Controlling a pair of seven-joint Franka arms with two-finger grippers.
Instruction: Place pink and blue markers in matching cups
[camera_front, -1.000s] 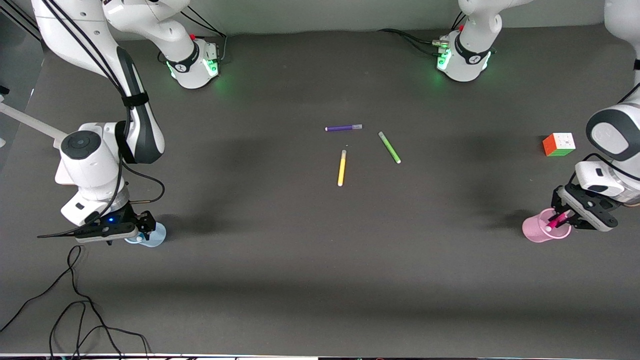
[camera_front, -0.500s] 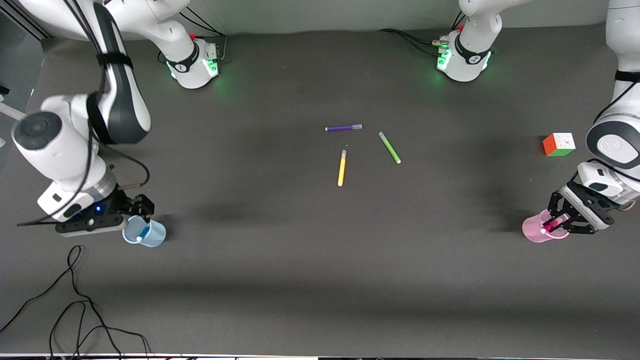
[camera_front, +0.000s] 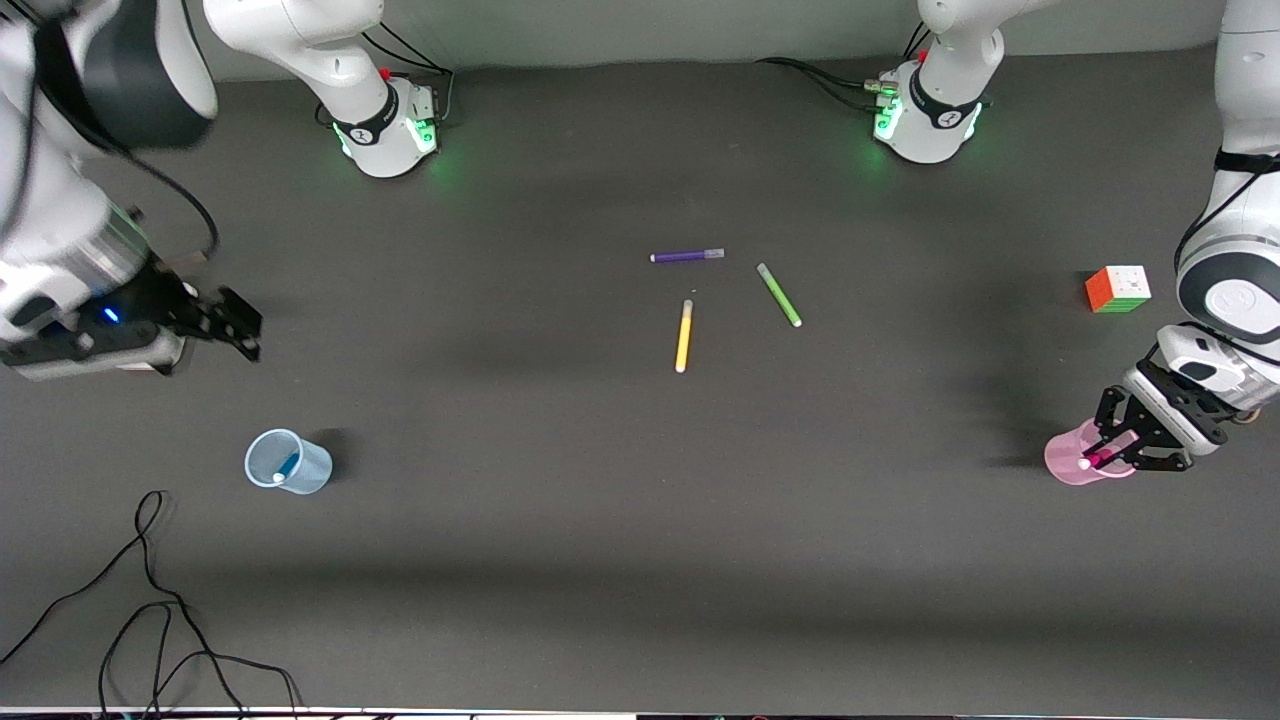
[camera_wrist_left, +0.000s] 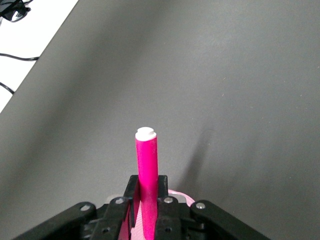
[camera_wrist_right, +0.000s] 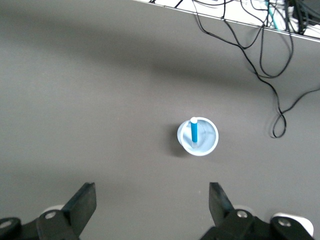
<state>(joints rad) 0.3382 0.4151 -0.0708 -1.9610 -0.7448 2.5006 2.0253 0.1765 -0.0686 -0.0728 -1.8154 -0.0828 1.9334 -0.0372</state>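
The bright blue felt-tip marker (camera_wrist_right: 194, 132) is already stood inside the pale blue translucent plastic cup (camera_front: 288, 462), so half the job looks done. Well up from that cup the right gripper (camera_front: 232, 322) is seen with fingers spread wide and empty. Toward the left arm's end, well apart from the blue cup, the magenta-pink marker (camera_wrist_left: 147, 180) is pinched by the left gripper (camera_front: 1112, 445) inside the pink plastic cup (camera_front: 1068, 462), probably so it's dropped in upright.

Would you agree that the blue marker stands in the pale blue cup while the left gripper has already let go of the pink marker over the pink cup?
Not quite: the left gripper is shut on the magenta-pink felt-tip marker, as the left wrist view shows. The rest holds.
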